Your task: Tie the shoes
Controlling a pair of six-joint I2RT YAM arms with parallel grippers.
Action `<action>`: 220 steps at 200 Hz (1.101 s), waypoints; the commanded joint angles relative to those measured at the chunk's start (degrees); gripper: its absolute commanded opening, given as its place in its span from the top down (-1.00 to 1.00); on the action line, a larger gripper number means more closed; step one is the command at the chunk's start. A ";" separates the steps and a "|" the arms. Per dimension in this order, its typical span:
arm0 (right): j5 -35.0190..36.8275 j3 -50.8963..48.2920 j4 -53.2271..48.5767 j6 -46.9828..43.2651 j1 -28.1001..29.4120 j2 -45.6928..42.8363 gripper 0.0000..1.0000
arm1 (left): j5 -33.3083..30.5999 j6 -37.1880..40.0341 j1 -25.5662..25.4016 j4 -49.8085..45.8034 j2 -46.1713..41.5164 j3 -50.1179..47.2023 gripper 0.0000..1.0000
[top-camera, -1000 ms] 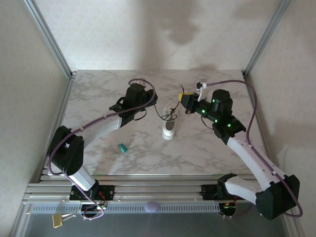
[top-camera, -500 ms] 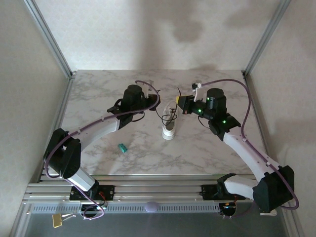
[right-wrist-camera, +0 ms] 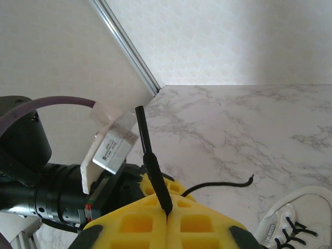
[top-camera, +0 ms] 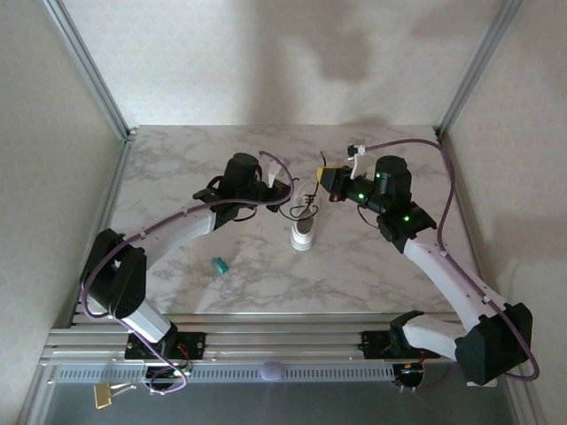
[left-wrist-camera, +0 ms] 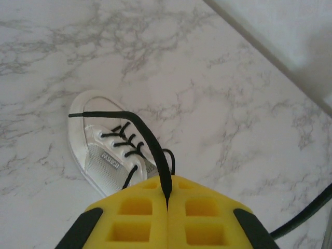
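Note:
The small white sneaker (top-camera: 304, 228) lies mid-table, its black laces (top-camera: 301, 208) bunched over the far end. My left gripper (top-camera: 284, 188) hovers just left of those laces. In the left wrist view its yellow pads (left-wrist-camera: 135, 218) are shut on a black lace (left-wrist-camera: 155, 150) that arcs back over the sneaker (left-wrist-camera: 101, 155). My right gripper (top-camera: 325, 178) hangs just right of the shoe, close to the left one. Its pads (right-wrist-camera: 202, 228) are shut on the other lace (right-wrist-camera: 153, 166), whose stiff tip points up. The sneaker's edge (right-wrist-camera: 290, 223) shows at lower right there.
A tiny teal object (top-camera: 219, 265) lies on the marble table (top-camera: 372, 266) near the left arm. White walls with metal frame posts (top-camera: 89, 66) close in the sides and back. A loose lace end (right-wrist-camera: 228, 182) sticks out of the left gripper's pads, above the marble.
The left gripper has slid right toward the shoe and the right gripper has barely moved, so the two now stand close together over the laces.

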 commanded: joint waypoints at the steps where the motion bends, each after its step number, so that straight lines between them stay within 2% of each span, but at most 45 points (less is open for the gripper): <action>1: 0.02 1.34 0.75 -0.70 0.37 -0.67 1.00 | 4.95 4.55 0.52 -5.43 0.26 2.83 1.00; 30: 0.13 1.09 1.16 -0.92 0.31 -0.27 1.00 | 10.38 4.13 0.52 -7.20 -0.16 2.46 1.00; 63: 0.20 0.86 1.45 -0.97 0.38 0.05 1.00 | 12.61 2.03 0.23 -8.55 -0.15 1.21 1.00; 106: 0.24 0.55 1.54 -0.99 0.32 0.35 1.00 | 9.48 0.05 -0.36 -11.37 -1.08 1.44 1.00; 194: 0.05 -0.15 1.89 -0.48 0.34 0.37 1.00 | 9.70 -2.84 -0.36 -16.39 1.29 3.27 1.00; 220: 0.21 -0.33 1.80 -0.49 0.37 0.08 1.00 | 6.47 -3.40 -0.36 -18.02 2.32 4.07 1.00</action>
